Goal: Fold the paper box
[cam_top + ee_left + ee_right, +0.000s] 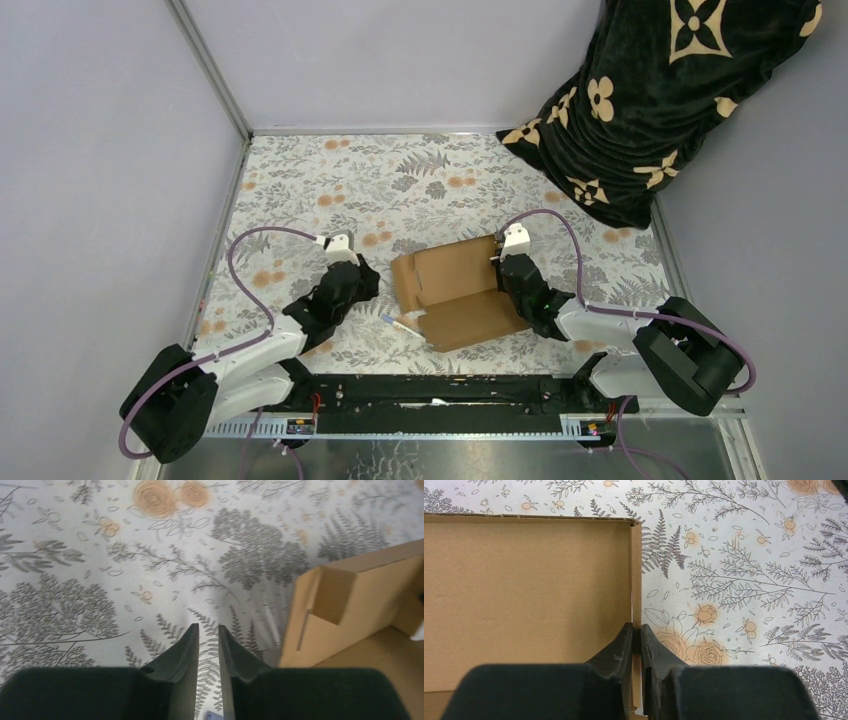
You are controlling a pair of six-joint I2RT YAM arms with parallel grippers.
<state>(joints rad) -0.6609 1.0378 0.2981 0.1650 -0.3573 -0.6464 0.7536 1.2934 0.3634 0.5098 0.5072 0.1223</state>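
Apparently the right gripper [636,631] pinches the paper box [524,590] wall, fingertips partly hidden.

No words or numbers can be read anywhere; the black cloth [650,110] carries cream flower and star emblems (a repeated pattern, unlettered).

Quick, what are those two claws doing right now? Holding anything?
Left gripper: slightly open, empty, beside the paper box.
Right gripper: closed, pinching the paper box's side wall.
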